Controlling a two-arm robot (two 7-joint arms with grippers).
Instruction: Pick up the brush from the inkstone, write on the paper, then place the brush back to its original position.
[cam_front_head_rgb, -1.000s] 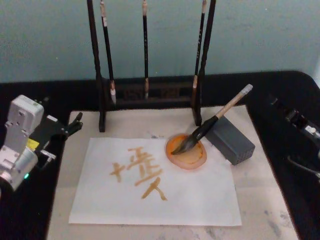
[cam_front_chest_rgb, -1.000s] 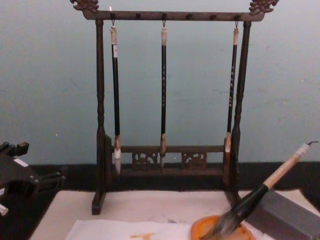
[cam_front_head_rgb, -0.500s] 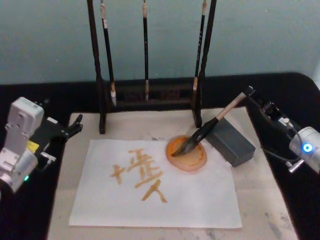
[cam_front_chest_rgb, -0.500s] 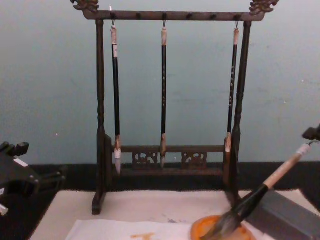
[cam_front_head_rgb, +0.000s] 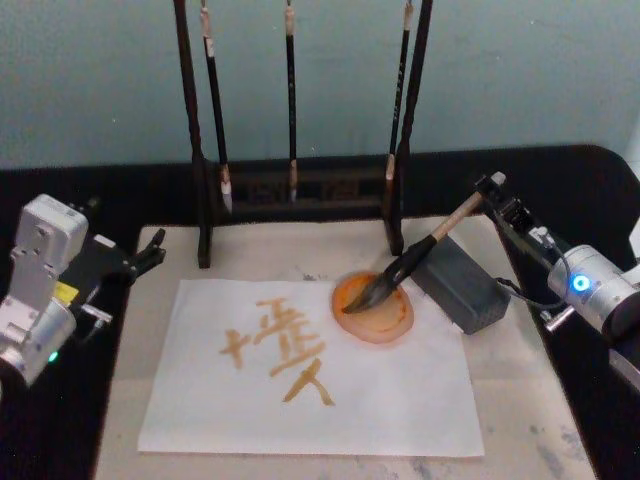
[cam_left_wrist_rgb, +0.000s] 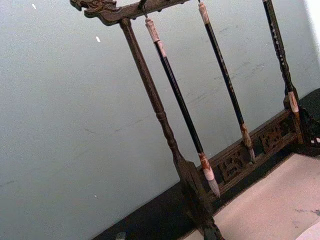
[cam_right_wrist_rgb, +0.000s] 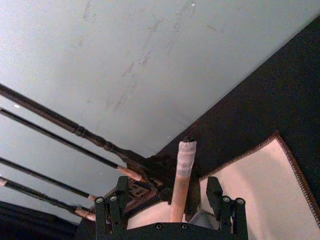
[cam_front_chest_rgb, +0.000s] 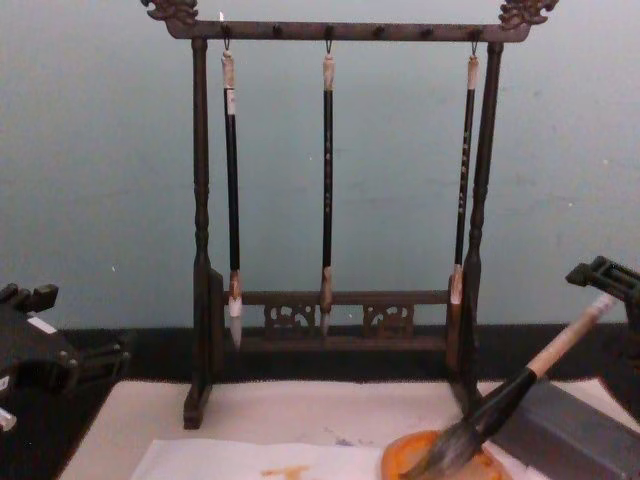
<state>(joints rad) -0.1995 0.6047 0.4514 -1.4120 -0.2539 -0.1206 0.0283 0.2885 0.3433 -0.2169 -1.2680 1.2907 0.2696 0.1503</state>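
Right gripper (cam_front_head_rgb: 496, 187) extended forward — jaws apart, left gripper (cam_front_head_rgb: 150, 248) parked

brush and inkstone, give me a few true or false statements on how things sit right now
1. The brush has its tuft resting in the inkstone. True.
2. The right gripper holds the brush up in the air. False: the brush leans on the grey block, and the gripper's open jaws straddle the top of the handle.
3. The paper bears orange strokes. True.
4. The left gripper hangs over the paper. False: it sits off the left edge of the mat.
5. Four thin brushes hang on the rack. False: three thin brushes hang there.
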